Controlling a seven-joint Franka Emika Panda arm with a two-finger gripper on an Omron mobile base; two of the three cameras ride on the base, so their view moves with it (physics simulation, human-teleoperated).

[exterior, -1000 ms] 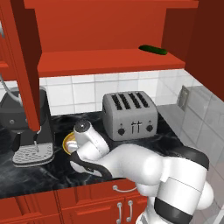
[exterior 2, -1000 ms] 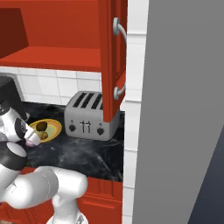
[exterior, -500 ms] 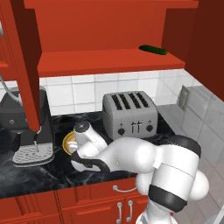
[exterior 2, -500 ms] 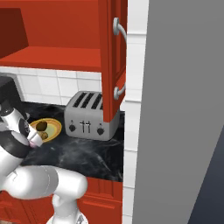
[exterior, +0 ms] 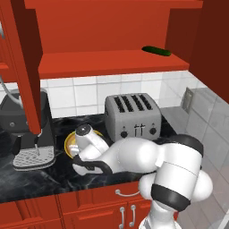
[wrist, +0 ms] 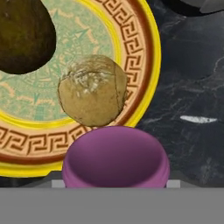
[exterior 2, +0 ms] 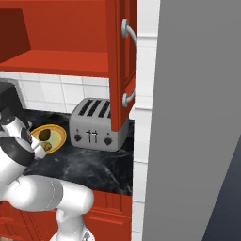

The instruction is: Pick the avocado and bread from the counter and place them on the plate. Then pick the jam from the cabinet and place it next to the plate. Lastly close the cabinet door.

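Note:
The plate [wrist: 144, 57], yellow-rimmed with a pale green centre, lies on the black counter [wrist: 192, 87]. On it rest the dark avocado [wrist: 22, 37] and the tan bread [wrist: 92, 96]. The purple jam [wrist: 115, 157] sits between my gripper's fingers at the near edge of the hand view, just off the plate's rim and hiding the tips. From the right base, my gripper [exterior 2: 34, 153] hangs low beside the plate [exterior 2: 55, 134], shut on the jam. Whether the jar touches the counter I cannot tell. The cabinet door [exterior 2: 120, 61] stands open, and the cabinet [exterior: 107, 62] shelf is red.
A silver toaster [exterior: 133, 116] stands right of the plate, a black coffee machine [exterior: 27, 129] to its left. A long dark-green vegetable [exterior: 155, 50] lies on the cabinet shelf. The left door panel [exterior: 22, 67] hangs open above the coffee machine.
My hand has sunk slightly beside the plate with the jam still in it. The arm's elbow has swung forward.

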